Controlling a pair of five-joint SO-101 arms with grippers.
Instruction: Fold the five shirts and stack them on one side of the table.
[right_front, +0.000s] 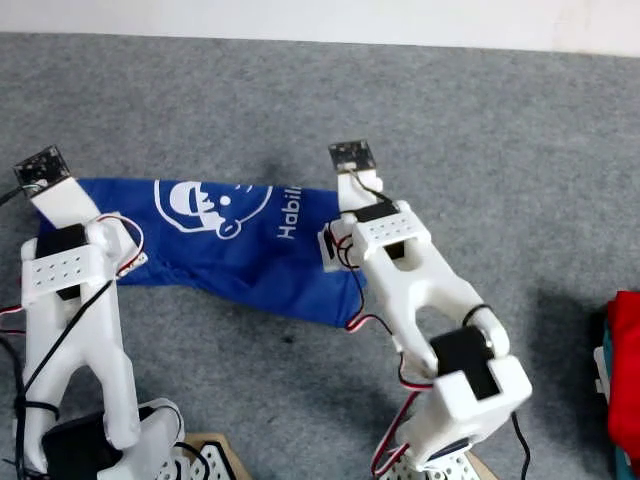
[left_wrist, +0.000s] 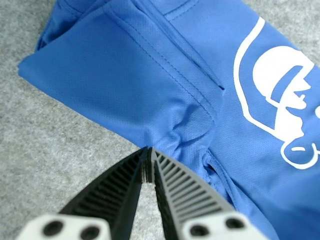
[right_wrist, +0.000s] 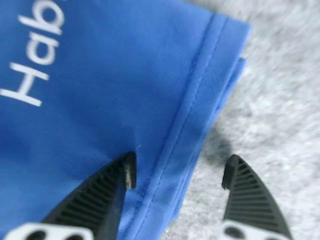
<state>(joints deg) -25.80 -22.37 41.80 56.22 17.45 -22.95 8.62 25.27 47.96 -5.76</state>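
A shirt (right_front: 230, 250) lies across the left and middle of the table (right_front: 500, 120), stretched from side to side. The left gripper (left_wrist: 147, 167) sits at the shirt's left end, its fingers pressed together on the near edge of the garment, while the right gripper (right_wrist: 180, 172) sits at the right end, one finger on the shirt and the other apart from it, over bare table just beside the hem. Well apart to the right, at the table's right edge, lies a heap of fabric (right_front: 625, 370)
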